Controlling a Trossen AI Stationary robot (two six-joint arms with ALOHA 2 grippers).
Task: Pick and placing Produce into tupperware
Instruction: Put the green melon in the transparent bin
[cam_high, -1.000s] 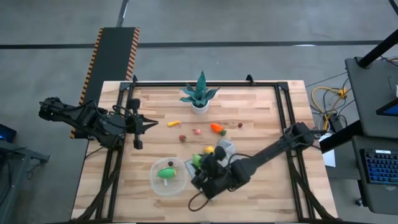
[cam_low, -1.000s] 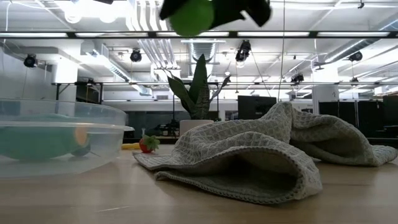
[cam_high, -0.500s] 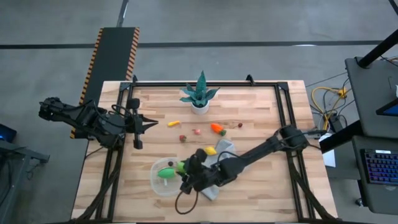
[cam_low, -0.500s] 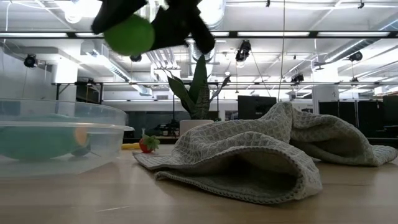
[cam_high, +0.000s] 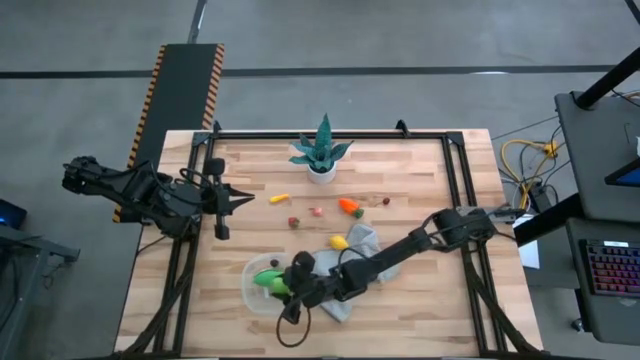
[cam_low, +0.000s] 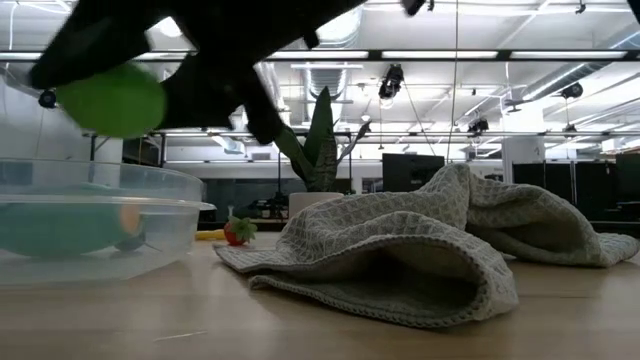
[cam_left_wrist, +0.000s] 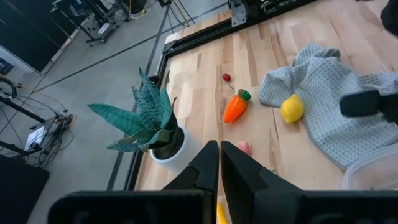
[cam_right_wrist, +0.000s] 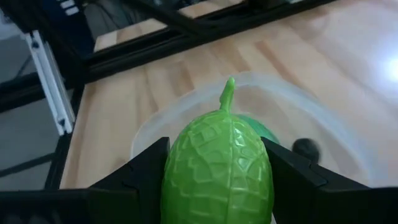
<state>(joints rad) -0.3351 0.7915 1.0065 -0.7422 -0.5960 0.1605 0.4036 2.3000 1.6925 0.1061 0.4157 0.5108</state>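
Note:
My right gripper (cam_high: 285, 290) is shut on a green toy fruit (cam_right_wrist: 221, 163) with a bumpy skin and a small stem, above the clear tupperware tub (cam_high: 255, 295). It shows above the tub (cam_low: 90, 220) in the low view. Another green piece (cam_right_wrist: 260, 129) lies inside the tub. A lemon (cam_high: 338, 241) rests on the grey cloth (cam_high: 358, 258). A carrot (cam_high: 349, 206), a strawberry (cam_high: 293, 221), a pink piece (cam_high: 316, 211), a cherry (cam_high: 385, 200) and a yellow piece (cam_high: 280, 198) lie on the table. My left gripper (cam_high: 238, 200) is shut and empty at the table's left edge. My right gripper pinches the green fruit's two opposite sides (cam_right_wrist: 180, 171) between its two fingers (cam_right_wrist: 146, 177). The stem end (cam_right_wrist: 228, 87) points forward, away from the wrist. The fruit (cam_low: 112, 98) is lifted clear above the tub's rim.
A spiky teal plant in a white pot (cam_high: 321, 155) stands at the far middle of the table. The crumpled grey cloth lies right of the tub, under the right arm. Black frame rails (cam_high: 455, 180) run along the table's sides.
My right gripper has carried the green fruit from above the grey cloth toward the table's left edge, to above the tub. It has stayed shut on the fruit.

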